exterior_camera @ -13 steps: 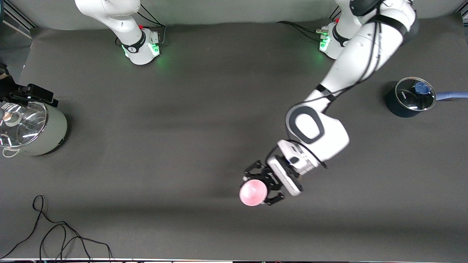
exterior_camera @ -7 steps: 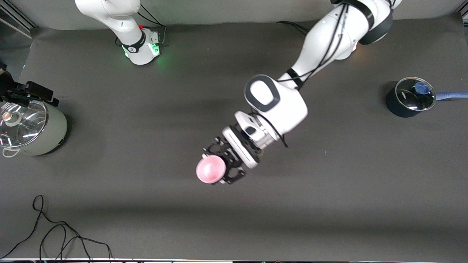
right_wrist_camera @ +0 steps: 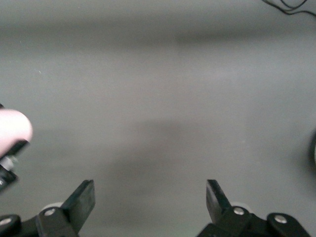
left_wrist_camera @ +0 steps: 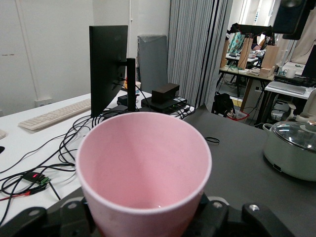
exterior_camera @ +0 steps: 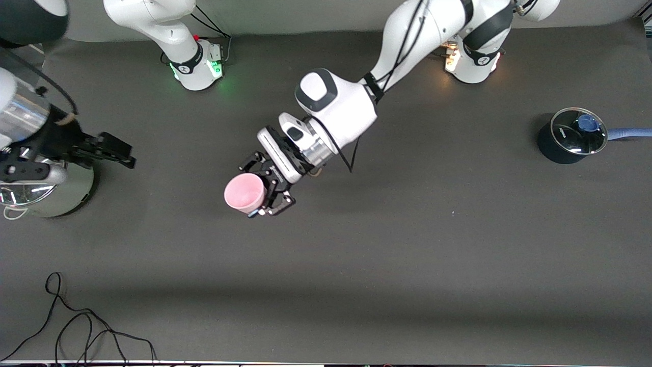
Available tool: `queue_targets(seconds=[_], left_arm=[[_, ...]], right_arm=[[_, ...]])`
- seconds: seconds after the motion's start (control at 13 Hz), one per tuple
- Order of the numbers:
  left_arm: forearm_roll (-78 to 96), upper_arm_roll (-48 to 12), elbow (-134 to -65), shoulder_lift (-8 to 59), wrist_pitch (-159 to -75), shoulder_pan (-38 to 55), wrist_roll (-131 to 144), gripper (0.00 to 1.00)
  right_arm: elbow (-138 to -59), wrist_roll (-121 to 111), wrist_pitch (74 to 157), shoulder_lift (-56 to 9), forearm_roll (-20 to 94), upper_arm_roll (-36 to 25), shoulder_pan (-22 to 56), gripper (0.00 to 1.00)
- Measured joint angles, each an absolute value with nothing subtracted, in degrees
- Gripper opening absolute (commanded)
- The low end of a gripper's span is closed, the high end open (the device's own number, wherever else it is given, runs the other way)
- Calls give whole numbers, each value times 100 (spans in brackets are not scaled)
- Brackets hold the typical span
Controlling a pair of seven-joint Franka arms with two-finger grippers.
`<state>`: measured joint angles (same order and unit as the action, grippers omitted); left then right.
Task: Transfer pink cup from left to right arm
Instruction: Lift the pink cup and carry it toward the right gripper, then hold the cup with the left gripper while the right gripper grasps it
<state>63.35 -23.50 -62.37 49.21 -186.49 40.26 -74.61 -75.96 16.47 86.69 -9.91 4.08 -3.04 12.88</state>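
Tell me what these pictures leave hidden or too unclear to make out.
- Pink cup: the left wrist view's edge cuts off its base, where the left claw grips it.
- Pink cup in the right wrist view: a blurred sliver at the edge.
- Right claw: fingers open, tips cut off in its wrist view.
- Pale pot: partly covered by the right arm in the front view.

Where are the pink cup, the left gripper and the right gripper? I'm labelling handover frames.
pink cup (exterior_camera: 245, 192), front view, on its open mouth.
left gripper (exterior_camera: 268, 186), front view, between its fingertips.
right gripper (right_wrist_camera: 150, 201), right wrist view, between its open fingertips.
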Motion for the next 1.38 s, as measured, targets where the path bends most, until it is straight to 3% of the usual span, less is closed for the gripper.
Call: queue_targets(seconds=[0.23, 0.38, 0.69, 1.38], left_arm=[[6305, -1355, -6162, 4921, -18650, 4776, -6849, 0], [6300, -1080, -6160, 4921, -18654, 4974, -6675, 0], [6278, -1011, -6149, 4921, -18654, 4984, -6648, 0], [6271, -995, -6143, 4921, -18654, 4985, -6641, 0]], right_arm=[[-7355, 2739, 8668, -1189, 407, -298, 1651, 100], [-7292, 3528, 8668, -1242, 385, -296, 1980, 100], [-7270, 3923, 8662, -1314, 214, -291, 2394, 100], [-7268, 2293, 8709, -1481, 193, -259, 2520, 100]])
